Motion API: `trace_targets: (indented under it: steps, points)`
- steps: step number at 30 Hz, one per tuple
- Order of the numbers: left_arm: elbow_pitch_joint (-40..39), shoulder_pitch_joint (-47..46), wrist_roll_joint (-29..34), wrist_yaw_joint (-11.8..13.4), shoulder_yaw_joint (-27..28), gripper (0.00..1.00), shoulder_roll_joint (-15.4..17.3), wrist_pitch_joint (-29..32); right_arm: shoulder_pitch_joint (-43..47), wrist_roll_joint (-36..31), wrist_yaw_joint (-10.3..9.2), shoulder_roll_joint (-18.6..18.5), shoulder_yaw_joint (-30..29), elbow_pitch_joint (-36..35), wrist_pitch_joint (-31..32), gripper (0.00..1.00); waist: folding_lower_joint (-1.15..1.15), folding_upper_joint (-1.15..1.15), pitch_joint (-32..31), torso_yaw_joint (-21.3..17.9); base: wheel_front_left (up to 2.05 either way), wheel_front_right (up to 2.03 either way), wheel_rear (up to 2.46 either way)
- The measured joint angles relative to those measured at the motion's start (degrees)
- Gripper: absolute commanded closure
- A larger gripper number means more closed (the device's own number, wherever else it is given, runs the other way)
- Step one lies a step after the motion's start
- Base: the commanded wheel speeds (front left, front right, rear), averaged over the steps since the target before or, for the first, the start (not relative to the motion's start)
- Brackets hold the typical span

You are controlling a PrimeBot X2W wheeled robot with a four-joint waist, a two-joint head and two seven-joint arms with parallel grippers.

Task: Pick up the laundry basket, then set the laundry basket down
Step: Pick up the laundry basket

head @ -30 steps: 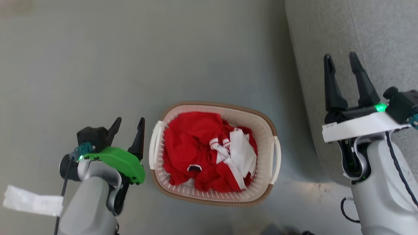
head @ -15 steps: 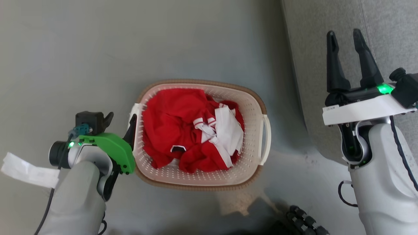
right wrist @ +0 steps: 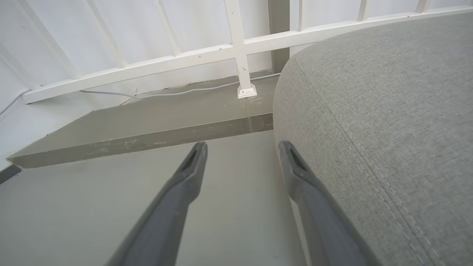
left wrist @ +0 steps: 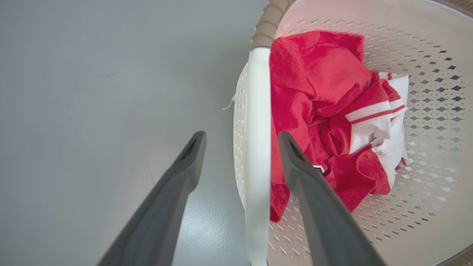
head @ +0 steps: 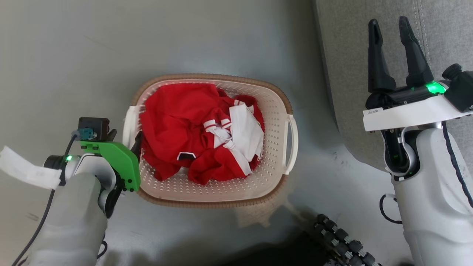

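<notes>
Two fingers straddle the left handle of the laundry basket, not yet closed.

I see the basket sitting on the grey floor between my two arms, with a red and white garment crumpled inside it. My left hand is open at the basket's left side. One finger hangs outside the perforated wall over the floor and the other inside above the red cloth. The white handle runs between them with a gap on either side. My right hand is open too, holding nothing, raised beside the grey upholstered seat, well apart from the basket's right handle.
</notes>
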Motion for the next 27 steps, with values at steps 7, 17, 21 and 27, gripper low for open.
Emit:
trace_targets:
  steps: [7,17,21,27]
  points:
    - [1.9,-2.5,-2.0,0.0,-2.7,0.00,0.7,2.2,-0.8,0.4,0.01,0.1,0.2,0.0,0.0,0.00,0.00,0.00,2.1,-1.5,0.00,0.00,0.00]
    - [4.3,-4.1,-3.6,0.0,-5.2,0.74,1.2,3.6,-1.1,2.9,0.01,0.2,0.5,0.0,0.0,0.00,0.00,0.00,3.4,-2.5,0.00,0.00,0.00]
    - [4.8,-4.7,-5.3,0.1,-5.8,1.00,1.4,3.6,-1.6,3.1,0.01,0.2,0.7,0.1,0.0,0.00,0.00,0.00,3.4,-2.5,0.00,0.00,0.00]
    - [6.2,-4.7,-7.9,0.1,-5.4,1.00,1.1,3.3,-2.0,3.4,0.01,0.2,0.7,0.4,0.0,0.00,0.00,0.00,2.8,-2.4,0.00,0.00,0.00]
